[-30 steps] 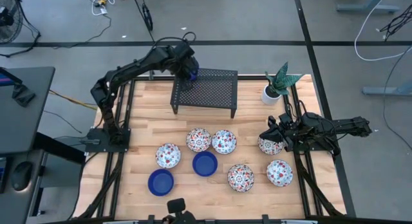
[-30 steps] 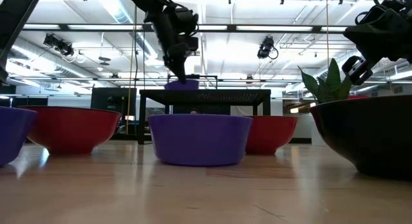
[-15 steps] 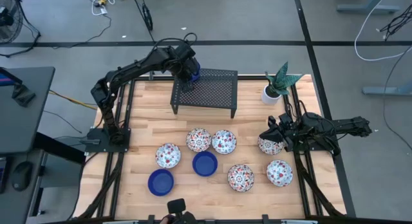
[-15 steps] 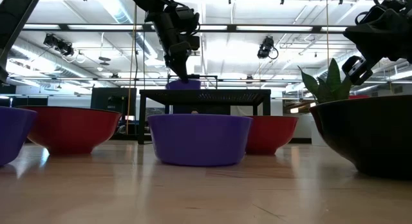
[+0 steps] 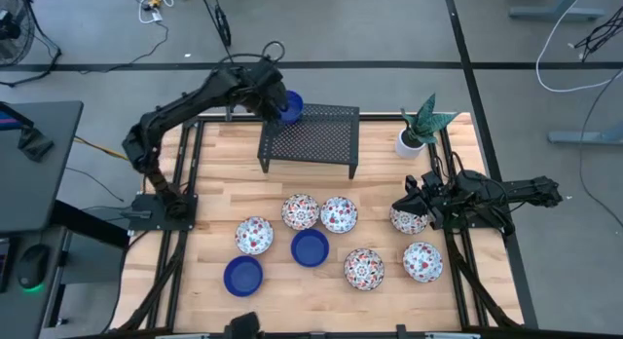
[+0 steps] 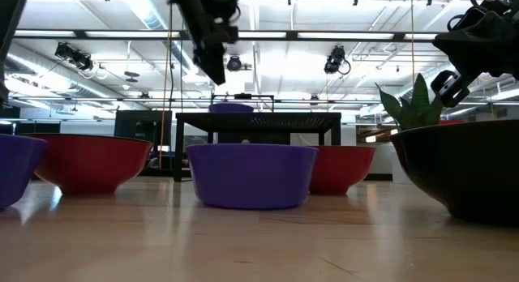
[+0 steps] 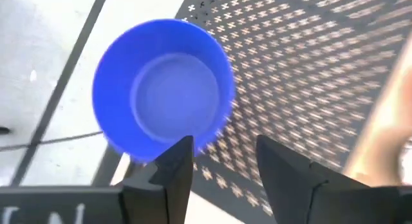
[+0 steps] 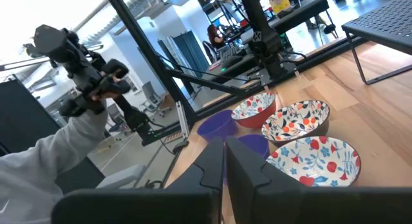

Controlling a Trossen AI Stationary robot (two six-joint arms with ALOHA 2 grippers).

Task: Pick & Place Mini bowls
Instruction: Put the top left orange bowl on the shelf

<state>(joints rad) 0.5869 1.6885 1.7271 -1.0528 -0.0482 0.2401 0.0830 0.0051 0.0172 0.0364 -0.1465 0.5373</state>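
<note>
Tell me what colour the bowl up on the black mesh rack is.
Solid glossy blue bowl, clearest in the left wrist view.

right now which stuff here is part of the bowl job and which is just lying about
Part of the job:
- blue bowl on the rack's corner, just let go by the open left gripper
- two blue bowls on the table
- six floral bowls, one under the shut right gripper
- black mesh rack

Lying about:
- potted plant
</note>
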